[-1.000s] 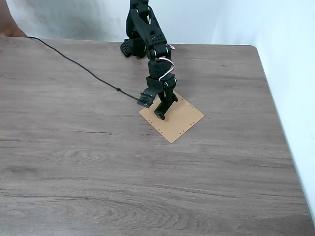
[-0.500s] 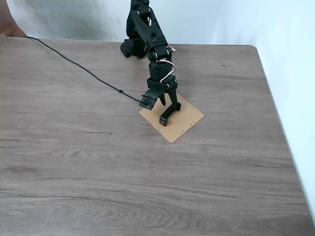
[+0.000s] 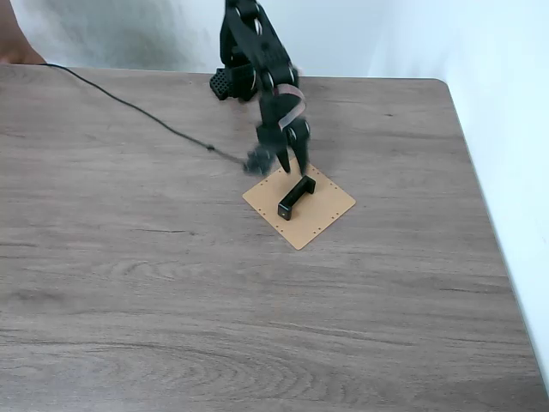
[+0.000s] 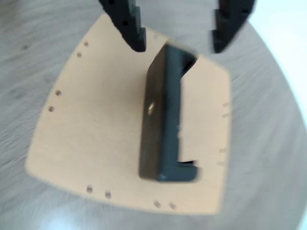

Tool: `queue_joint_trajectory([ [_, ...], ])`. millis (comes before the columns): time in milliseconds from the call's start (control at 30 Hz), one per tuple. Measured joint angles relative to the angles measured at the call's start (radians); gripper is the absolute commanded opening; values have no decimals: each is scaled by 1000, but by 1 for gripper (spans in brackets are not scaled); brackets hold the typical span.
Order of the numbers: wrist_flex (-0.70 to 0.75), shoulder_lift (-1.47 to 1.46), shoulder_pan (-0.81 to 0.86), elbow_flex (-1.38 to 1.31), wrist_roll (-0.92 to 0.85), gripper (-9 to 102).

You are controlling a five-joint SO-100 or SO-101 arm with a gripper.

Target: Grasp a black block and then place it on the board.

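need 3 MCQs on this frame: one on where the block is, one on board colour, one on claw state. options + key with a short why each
1. Where does the black block lie?
A. On the board
B. On the bare tabletop beside the board
C. Held in the air by the claw

2. What colour is the board?
A. White
B. Tan
C. Blue

3. What state is the claw in?
A. Shut on the block
B. Shut on nothing
C. Open, clear of the block

Key:
1. A: in both the fixed view and the wrist view the block rests on the panel, inside its edges.
2. B: the panel is tan against the grey wood-grain table, with small holes along its edges.
3. C: the wrist view shows the two fingers spread apart, with the block's end between and below them and neither finger touching it.
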Motion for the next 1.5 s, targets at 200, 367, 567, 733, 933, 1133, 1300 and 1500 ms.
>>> queue_joint_trajectory([
  [200, 104, 252, 77, 110, -60, 0],
  [367, 103, 431, 146, 272, -31, 0],
  [567, 0, 629, 181, 509, 270, 0],
  [733, -9, 798, 187, 703, 502, 0],
  [933, 89, 992, 238, 897, 632, 0],
  [1133, 43, 1261, 278, 1092, 548, 0],
  [1300, 83, 1381, 275, 1164, 607, 0],
  [1500, 87, 1528, 276, 1284, 641, 0],
])
